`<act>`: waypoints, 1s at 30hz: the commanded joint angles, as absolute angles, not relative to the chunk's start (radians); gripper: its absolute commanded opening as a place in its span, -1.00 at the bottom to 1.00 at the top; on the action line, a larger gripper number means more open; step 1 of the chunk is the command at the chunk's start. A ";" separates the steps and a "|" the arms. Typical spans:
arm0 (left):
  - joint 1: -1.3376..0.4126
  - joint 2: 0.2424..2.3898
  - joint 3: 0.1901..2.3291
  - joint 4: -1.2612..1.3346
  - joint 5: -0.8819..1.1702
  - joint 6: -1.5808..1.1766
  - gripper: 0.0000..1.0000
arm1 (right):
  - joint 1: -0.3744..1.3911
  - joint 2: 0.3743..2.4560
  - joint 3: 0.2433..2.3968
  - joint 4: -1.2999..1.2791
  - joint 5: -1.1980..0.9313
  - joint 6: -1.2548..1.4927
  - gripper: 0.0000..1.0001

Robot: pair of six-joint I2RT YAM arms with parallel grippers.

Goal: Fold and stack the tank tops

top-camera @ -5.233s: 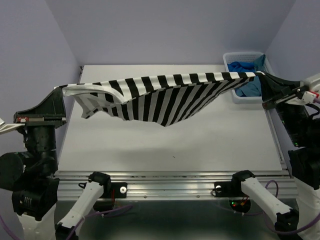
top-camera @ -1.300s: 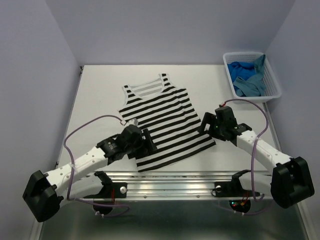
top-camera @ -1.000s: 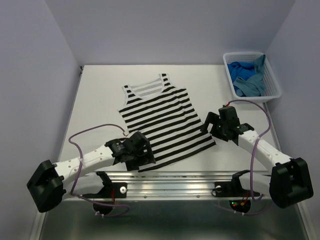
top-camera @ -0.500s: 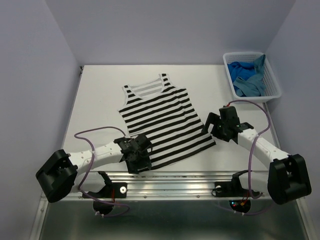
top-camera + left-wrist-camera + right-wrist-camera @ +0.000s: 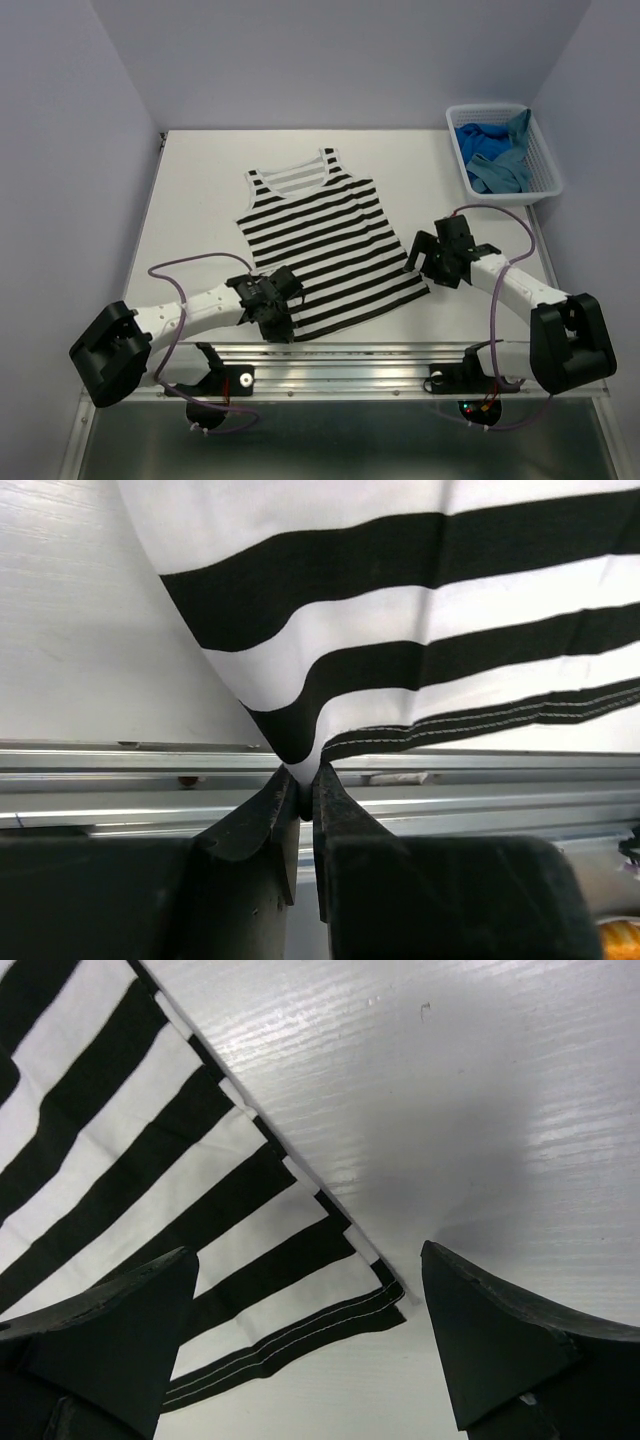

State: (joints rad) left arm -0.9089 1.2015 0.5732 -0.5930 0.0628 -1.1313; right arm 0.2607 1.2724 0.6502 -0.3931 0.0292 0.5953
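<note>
One black-and-white striped fabric tank top (image 5: 318, 235) lies flat on the white table (image 5: 200, 190), neckline far. Left gripper (image 5: 302, 780): fingers clamped on its near-left hem corner. Right gripper (image 5: 308, 1260): fingers wide apart over the near-right corner. Bunched blue tank tops (image 5: 492, 158) in white lattice basket (image 5: 548, 178), far right.

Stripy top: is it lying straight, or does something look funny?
The striped tank top lies flat but crooked, turned at a slant to the table edges. Its near-left hem corner puckers up where the left claw pinches it. The right claw hangs open over the other hem corner. No tears show.
</note>
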 commanded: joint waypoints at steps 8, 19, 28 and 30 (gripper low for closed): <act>-0.913 1.111 0.538 -0.568 0.107 -1.167 -0.84 | 0.253 1.244 0.555 -0.416 0.040 0.629 0.87; -0.913 1.066 0.548 -0.563 0.110 -1.170 -1.00 | 0.253 1.209 0.540 -0.452 0.023 0.609 -0.46; -0.913 0.908 0.526 -0.540 0.173 -1.170 -1.00 | 0.253 1.062 0.592 -0.477 0.051 0.600 -0.99; -0.913 0.865 0.532 -0.545 0.178 -1.166 -1.00 | 0.253 1.022 0.627 -0.503 0.081 0.592 -0.99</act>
